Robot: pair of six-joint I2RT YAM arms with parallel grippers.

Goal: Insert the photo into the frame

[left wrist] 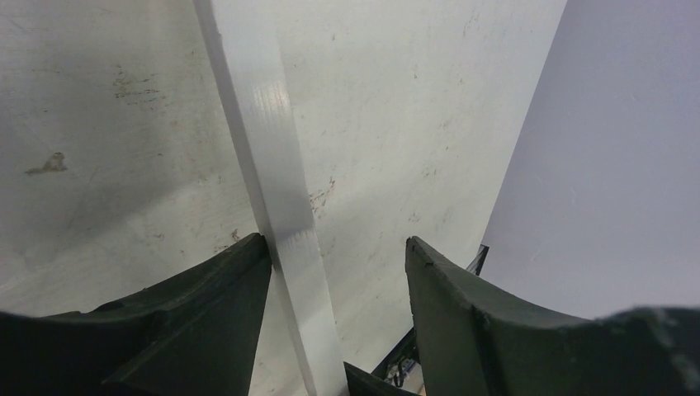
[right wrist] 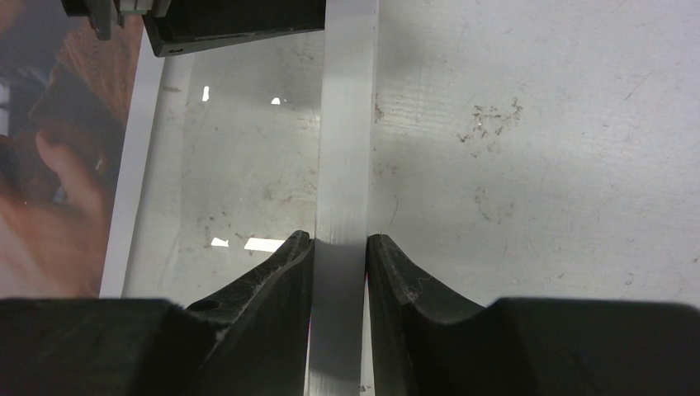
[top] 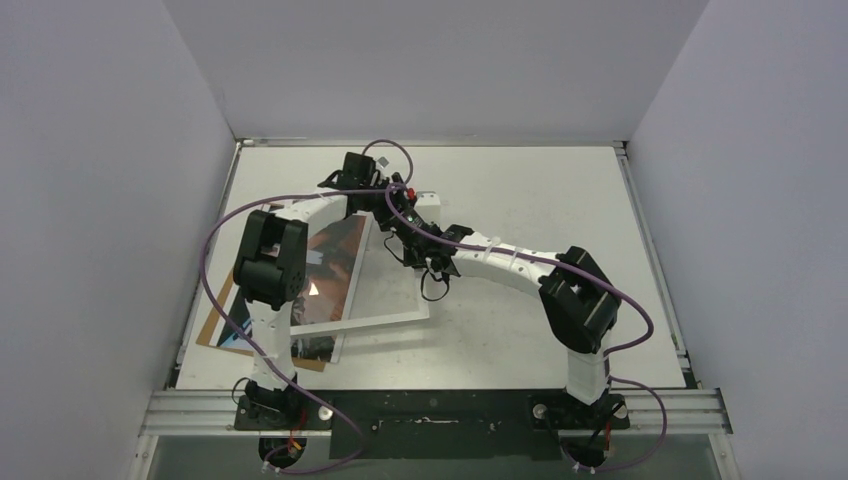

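The white frame (top: 385,322) lies at the table's left-centre. The glossy photo (top: 335,255) shows orange-tan and dark under its clear pane. My right gripper (top: 420,235) is shut on the frame's right rail; in the right wrist view both fingers (right wrist: 289,272) press the white rail (right wrist: 347,124), and the photo (right wrist: 49,214) shows at left. My left gripper (top: 392,195) is at the frame's far end. In the left wrist view it (left wrist: 338,256) is open, with the white rail (left wrist: 276,148) between the jaws, against the left finger.
A plain brown backing board (top: 212,330) sticks out from under the frame at the near left. Grey walls enclose the white table (top: 540,190) on three sides. The left arm's black gripper body (right wrist: 231,21) shows at the top of the right wrist view.
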